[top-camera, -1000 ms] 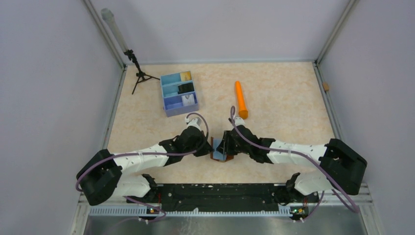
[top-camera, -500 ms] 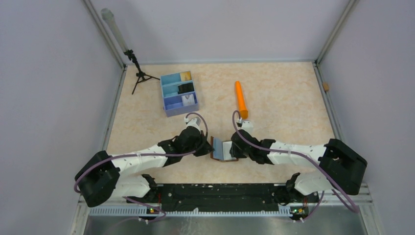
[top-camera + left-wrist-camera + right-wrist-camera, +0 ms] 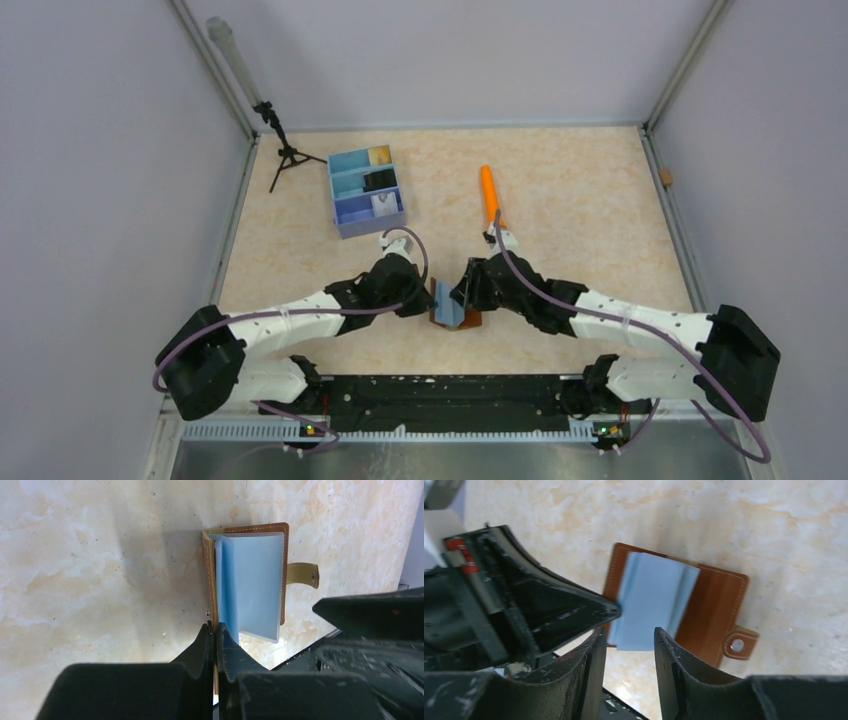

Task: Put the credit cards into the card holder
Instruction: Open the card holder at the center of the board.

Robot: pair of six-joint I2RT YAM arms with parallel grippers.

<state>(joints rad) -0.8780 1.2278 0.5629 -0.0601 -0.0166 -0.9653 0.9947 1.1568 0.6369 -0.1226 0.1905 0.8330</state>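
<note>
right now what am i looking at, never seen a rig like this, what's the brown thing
These are two robot arms, a left arm and a right arm, bolted to the near edge of a table. The wide picture looks down from above and behind them; the other two come from a camera on each wrist. Between the arms lies an open brown card holder with pale blue sleeves. The left tool is shut on one cover, holding it up. The right tool stands open by the sleeves and seems to hold nothing. Farther back sit a blue tray with cards in it, an orange stick and a small tripod.
</note>
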